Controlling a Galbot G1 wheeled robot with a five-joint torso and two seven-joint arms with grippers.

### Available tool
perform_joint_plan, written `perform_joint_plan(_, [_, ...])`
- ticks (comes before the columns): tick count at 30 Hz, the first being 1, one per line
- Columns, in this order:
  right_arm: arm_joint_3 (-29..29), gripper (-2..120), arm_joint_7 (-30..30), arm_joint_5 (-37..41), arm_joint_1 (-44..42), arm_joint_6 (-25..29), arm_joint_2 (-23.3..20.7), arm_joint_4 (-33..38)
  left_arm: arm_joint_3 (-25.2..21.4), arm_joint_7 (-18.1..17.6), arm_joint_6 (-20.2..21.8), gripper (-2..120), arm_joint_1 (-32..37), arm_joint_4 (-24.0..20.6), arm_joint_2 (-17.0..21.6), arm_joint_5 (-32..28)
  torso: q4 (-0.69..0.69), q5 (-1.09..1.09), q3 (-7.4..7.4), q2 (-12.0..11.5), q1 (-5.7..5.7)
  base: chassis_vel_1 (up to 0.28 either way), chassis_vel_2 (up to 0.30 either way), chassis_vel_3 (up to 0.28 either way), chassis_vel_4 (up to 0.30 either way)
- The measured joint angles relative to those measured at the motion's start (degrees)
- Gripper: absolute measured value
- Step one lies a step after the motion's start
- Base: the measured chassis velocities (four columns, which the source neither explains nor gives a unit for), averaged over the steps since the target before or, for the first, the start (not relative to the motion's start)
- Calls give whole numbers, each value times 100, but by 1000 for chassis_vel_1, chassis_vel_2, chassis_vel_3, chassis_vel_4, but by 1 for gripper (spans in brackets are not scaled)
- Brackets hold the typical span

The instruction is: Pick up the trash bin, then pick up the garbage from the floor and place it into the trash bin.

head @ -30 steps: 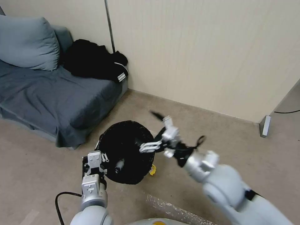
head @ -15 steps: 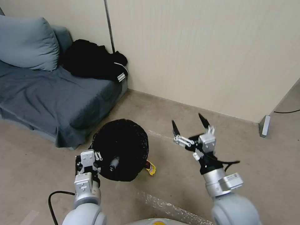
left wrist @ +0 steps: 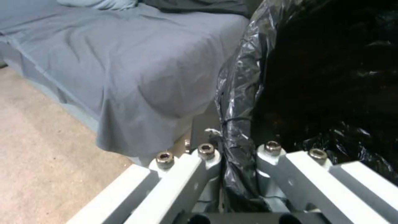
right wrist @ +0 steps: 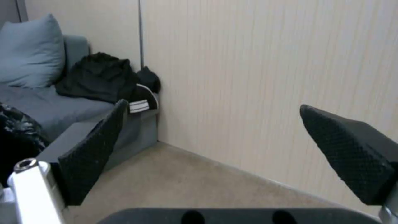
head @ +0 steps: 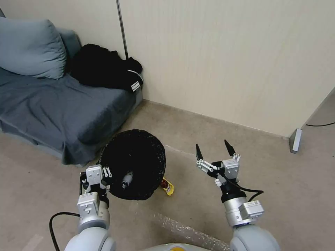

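Note:
The trash bin (head: 136, 157), with its black bag liner, hangs tilted above the floor, mouth toward me. My left gripper (head: 106, 176) is shut on its left rim; in the left wrist view the gripper (left wrist: 238, 149) clamps the crinkly liner (left wrist: 331, 77). A small bottle (head: 126, 179) lies inside the bin. A piece of garbage, a yellow wrapper (head: 168, 186), lies on the floor just right of the bin. My right gripper (head: 213, 150) is open and holds nothing, to the right of the bin. In the right wrist view the gripper (right wrist: 213, 105) has its dark pads (right wrist: 95, 155) spread wide.
A grey sofa (head: 52, 108) with a cushion (head: 31, 47) and a black clothing heap (head: 104, 68) stands at the left against the beige wall (head: 226, 62). A black cable (head: 57, 223) runs by the left arm. A shiny strip (head: 185, 230) lies near my base.
My right gripper has drawn back from over the bin's rim to the right and now stands open, fingers pointing forward. The left gripper and the bin have drifted a little to the left.

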Motion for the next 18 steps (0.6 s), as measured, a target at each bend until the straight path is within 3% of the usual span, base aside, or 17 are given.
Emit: perform_joint_plan(18, [38, 100, -20, 121, 163, -70, -16, -4, 6, 6, -45, 3, 112, 22, -100, 107, 1, 0, 0, 0, 0, 55, 53, 54, 57])
